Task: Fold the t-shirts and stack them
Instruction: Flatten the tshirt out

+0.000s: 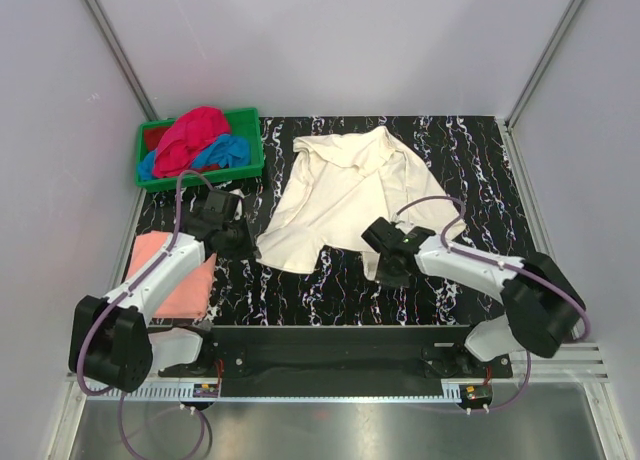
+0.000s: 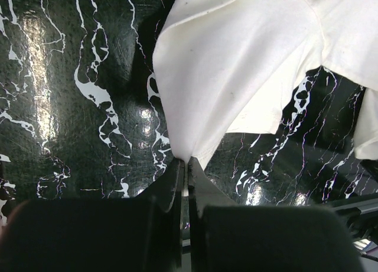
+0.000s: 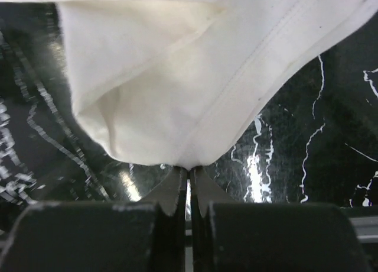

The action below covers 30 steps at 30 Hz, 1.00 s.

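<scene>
Together on the cream t-shirt (image 1: 340, 190): left hand (image 2: 187, 165) and right hand (image 3: 189, 171), each tight on a hem corner.

Enclosure: plain pale grey panels on three sides, namely the far wall (image 1: 330, 40), left wall (image 1: 50, 130) and right wall (image 1: 600, 180). Aluminium posts (image 1: 115, 45) run up both far corners, leaning outward in the overhead view. Table top (image 1: 480, 150): glossy black with white marble-like veining. Brushed metal sheet (image 1: 330, 430) along the near edge, and a slotted pale strip (image 1: 330, 391) just beyond it. Light even and soft; bright glare patches (image 2: 147, 115) on the table gloss.
</scene>
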Tool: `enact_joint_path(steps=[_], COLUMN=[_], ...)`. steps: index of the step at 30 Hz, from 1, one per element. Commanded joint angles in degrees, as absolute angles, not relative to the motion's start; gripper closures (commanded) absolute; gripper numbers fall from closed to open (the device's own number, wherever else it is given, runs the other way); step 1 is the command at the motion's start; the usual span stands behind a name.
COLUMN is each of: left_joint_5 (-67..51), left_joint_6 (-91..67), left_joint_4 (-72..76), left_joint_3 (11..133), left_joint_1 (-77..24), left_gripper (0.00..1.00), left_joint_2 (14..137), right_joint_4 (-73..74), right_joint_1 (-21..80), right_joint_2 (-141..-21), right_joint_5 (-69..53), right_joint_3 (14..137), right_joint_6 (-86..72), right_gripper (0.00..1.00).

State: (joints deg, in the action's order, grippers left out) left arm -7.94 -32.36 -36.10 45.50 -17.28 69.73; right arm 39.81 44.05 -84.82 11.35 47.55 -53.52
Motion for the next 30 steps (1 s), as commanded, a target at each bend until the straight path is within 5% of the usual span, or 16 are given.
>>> enact_joint_path(steps=[1, 3, 5, 9, 30], left_joint_5=[-8.8, -8.7, -8.7, -9.2, -10.7], left_joint_6=[-31.0, -31.1, -31.3, -31.4, -29.3], left_joint_4=[-35.9, -35.8, -35.3, -35.2, -34.8], left_joint_3=[46.5, 46.0, 45.4, 44.9, 47.3], left_joint_1=[-17.2, -17.2, -17.3, -17.3, -17.2], left_gripper=[1.00, 1.00, 1.00, 1.00, 1.00], left_joint_2=[67.8, 67.3, 67.1, 67.0, 70.8], right_joint_4=[42.4, 41.4, 44.0, 42.5, 32.9], right_joint_1=[43.6, 43.6, 43.8, 43.8, 43.8], right_joint_2=[-76.8, -76.0, -76.9, -72.2, -82.3], right_joint_5=[13.6, 9.9, 6.8, 5.7, 2.9], right_joint_3=[47.4, 46.3, 46.6, 42.6, 43.1], right_joint_6=[-52.7, -52.2, -53.6, -57.7, -61.0], right_gripper=[1.00, 0.91, 0.64, 0.52, 0.52])
